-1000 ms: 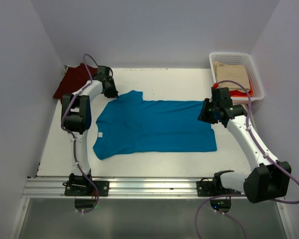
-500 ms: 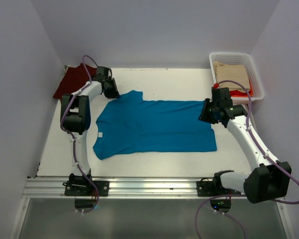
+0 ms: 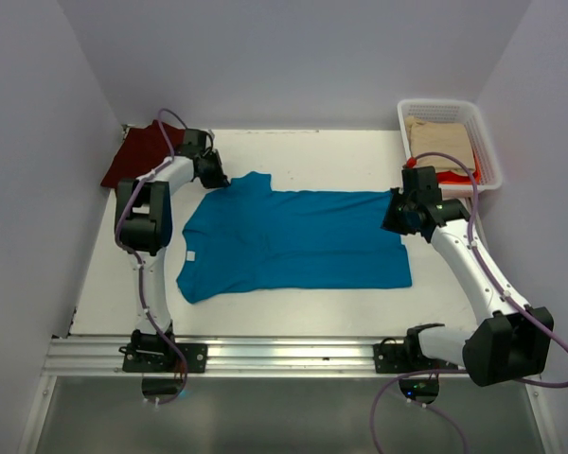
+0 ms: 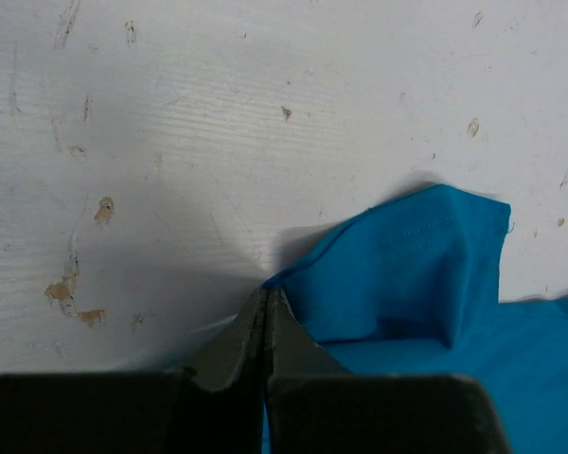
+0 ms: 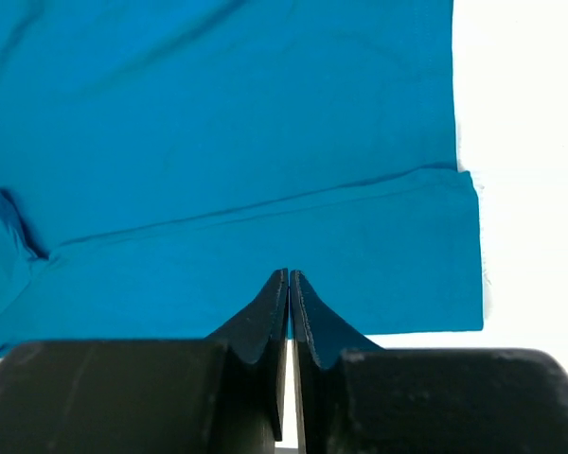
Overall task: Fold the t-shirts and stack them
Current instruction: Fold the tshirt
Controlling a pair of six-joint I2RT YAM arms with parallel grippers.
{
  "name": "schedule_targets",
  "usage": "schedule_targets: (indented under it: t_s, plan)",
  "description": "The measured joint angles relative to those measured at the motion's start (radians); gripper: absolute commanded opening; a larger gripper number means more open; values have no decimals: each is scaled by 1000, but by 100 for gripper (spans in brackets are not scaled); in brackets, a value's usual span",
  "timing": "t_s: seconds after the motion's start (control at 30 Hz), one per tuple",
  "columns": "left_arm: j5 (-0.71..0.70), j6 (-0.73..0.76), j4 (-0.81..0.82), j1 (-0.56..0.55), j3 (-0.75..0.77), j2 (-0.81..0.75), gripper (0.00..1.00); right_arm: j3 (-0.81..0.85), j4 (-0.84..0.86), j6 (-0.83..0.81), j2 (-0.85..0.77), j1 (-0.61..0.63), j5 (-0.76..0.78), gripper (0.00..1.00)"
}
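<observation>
The teal-blue t-shirt (image 3: 293,241) lies spread flat mid-table, neck to the left, hem to the right. My left gripper (image 3: 218,180) is shut at its far shoulder edge; in the left wrist view the jaws (image 4: 265,291) are at the edge of the cloth (image 4: 407,274). My right gripper (image 3: 393,210) is shut in the air above the shirt's right end; in the right wrist view the closed jaws (image 5: 289,274) appear just inside the edge of the cloth (image 5: 218,123). The maroon t-shirt (image 3: 137,151) lies crumpled at the far left corner.
A white basket (image 3: 402,118) at the far right holds beige cloth (image 3: 442,137) and something red (image 3: 450,177). White walls close in the table on three sides. A metal rail (image 3: 284,355) runs along the near edge.
Both grippers have shifted very slightly, the left one to the right along the shoulder edge and the right one at the same height. The shirt has hardly moved.
</observation>
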Motion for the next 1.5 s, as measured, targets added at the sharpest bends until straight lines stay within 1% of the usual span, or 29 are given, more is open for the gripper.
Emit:
schedule_targets:
  t_s: [0.23, 0.47, 0.6, 0.73, 0.77, 0.8, 0.83, 0.9, 0.97, 1.0, 1.17, 1.23, 1.3, 1.4, 1.5]
  plan:
    - [-10, 2, 12, 0, -7, -10, 0, -14, 16, -1, 25, 0, 28, 1]
    - [-34, 11, 3, 0, 9, -62, 0, -5, 48, -5, 152, 0, 85, 0]
    - [-47, 25, -9, 0, 27, -121, 0, 64, 57, -9, 251, 0, 142, 0]
    - [-54, 31, -13, 0, 51, -163, 0, 188, 71, -12, 365, -3, 210, 0]
    - [-56, 33, -15, 0, 55, -173, 0, 226, 72, -12, 401, -6, 221, 8]
    - [-57, 36, -17, 0, 57, -181, 0, 270, 65, -12, 442, -10, 234, 61]
    - [-58, 38, -18, 0, 59, -189, 0, 314, 66, -7, 485, -14, 244, 69]
    - [-60, 45, -20, 0, 60, -196, 0, 381, 70, -14, 558, -24, 265, 69]
    - [-60, 48, -26, 0, 60, -201, 0, 433, 71, -17, 628, -34, 278, 75]
    - [-60, 49, -30, 0, 60, -203, 0, 462, 62, -18, 666, -39, 286, 76]
    - [-62, 53, -50, 0, 60, -208, 0, 618, 15, -15, 860, -71, 321, 73]
    - [-69, 53, -63, 0, 60, -215, 0, 650, -5, -11, 913, -85, 335, 67]
    - [-73, 53, -68, 0, 60, -227, 0, 655, -17, -7, 933, -88, 337, 61]
    - [-76, 53, -71, 2, 60, -249, 0, 661, -19, -5, 939, -90, 340, 54]
    - [-78, 53, -71, 6, 61, -270, 0, 675, -19, -3, 939, -97, 340, 53]
